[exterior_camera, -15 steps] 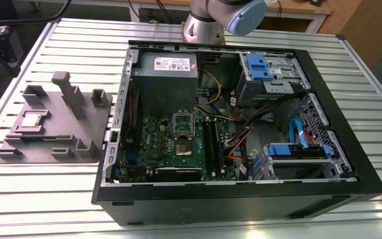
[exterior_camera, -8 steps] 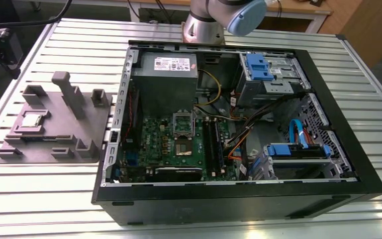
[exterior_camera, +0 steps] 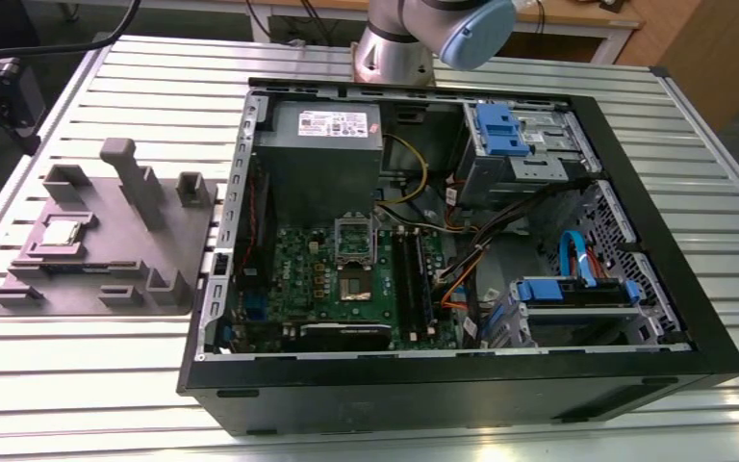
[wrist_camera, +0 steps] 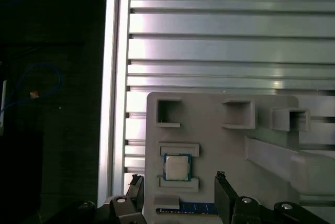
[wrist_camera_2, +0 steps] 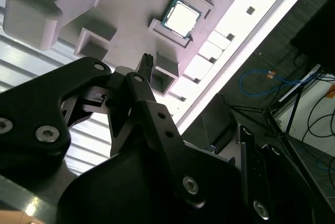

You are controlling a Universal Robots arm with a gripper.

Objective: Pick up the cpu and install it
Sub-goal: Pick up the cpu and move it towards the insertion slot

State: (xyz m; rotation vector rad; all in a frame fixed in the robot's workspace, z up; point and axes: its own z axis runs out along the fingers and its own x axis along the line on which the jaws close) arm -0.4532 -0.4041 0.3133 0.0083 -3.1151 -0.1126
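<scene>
The gripper stands with its two black fingers spread apart, gripping nothing; in the first wrist view the fingers sit on either side of the cpu without touching it. The cpu is a small, flat, square chip with a silvery metal lid and a narrow greenish border around the lid. It lies flat, lid up, in a shallow seat of the grey fixture plate, held between two raised lips on opposite sides. The second wrist view shows the same chip beyond one fingertip, its lid bright and unmarked. The fixture plate also carries several open square pockets and a tall post. The plate rests on the slatted metal table, near the table edge on the exterior view's left. To the exterior view's right of the plate, just beside it, lies the open black computer case. Inside it the green motherboard lies flat, with the grey metal socket frame near its middle. At the far edge of the table stands the arm base.
</scene>
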